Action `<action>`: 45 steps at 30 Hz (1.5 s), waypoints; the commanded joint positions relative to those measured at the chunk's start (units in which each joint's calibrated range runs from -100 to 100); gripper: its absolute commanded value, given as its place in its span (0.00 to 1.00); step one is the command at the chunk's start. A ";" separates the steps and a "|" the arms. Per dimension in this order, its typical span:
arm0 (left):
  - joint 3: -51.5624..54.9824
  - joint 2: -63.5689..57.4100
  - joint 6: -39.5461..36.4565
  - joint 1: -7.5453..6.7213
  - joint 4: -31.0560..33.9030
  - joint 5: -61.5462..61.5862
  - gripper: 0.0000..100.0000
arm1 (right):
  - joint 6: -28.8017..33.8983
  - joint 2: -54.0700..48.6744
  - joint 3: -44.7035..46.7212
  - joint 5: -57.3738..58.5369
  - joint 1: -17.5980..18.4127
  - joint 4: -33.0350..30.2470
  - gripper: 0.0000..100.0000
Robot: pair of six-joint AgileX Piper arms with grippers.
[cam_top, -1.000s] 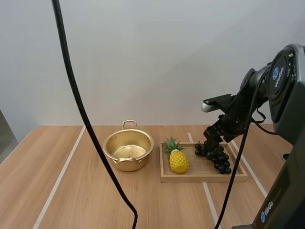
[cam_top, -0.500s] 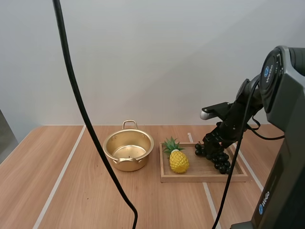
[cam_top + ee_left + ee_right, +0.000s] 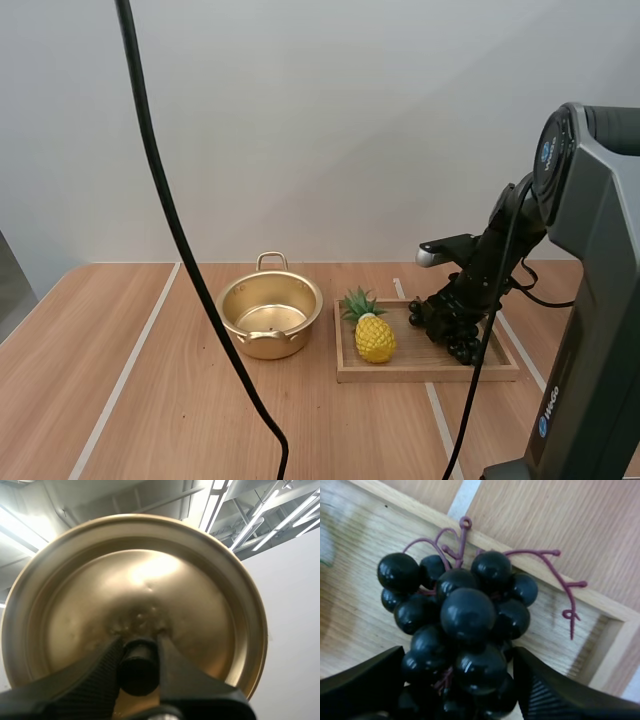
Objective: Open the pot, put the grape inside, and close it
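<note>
Right hand [image 3: 450,322] down in the wooden tray, fingers [image 3: 360,685] spread wide on either side of the grapes [image 3: 467,615], ribbed faces turned in toward the bunch; no pinch yet by the look of it, contact at the tips hard to tell. Left hand [image 3: 138,672] clamped on the black knob [image 3: 138,666] of the gold lid [image 3: 135,590], lid held up in the air, likely parked out of the way to leave the pot free for the drop

- Counter [image 3: 150,400]: pale wood, carrying pot and tray side by side
- Pot [image 3: 268,315]: gold, lid off, nothing inside, just beside the tray's end but apart from it; opening step judged done
- Tray [image 3: 430,375]: low rim, handy for keeping fruit from rolling off
- Pineapple [image 3: 373,336]: yellow, green top, lying on its side at the tray end nearest the pot, squarely between grapes and pot
- Grapes [image 3: 463,346]: dark bunch at the tray end away from the pot, purple stem [image 3: 555,575] reaching toward the far rim, right hand straddling from above for a grip across the bunch

Current step judged: grasping the grapes. Next: close, lift high enough to clear the pineapple, carry to the pot. Risk: loose bunch slipping from a grip on outer berries only
</note>
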 commanded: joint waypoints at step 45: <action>-0.38 -0.05 -0.26 -0.13 1.24 -7.09 0.00 | -0.96 -38.01 -13.44 17.99 0.47 27.77 0.00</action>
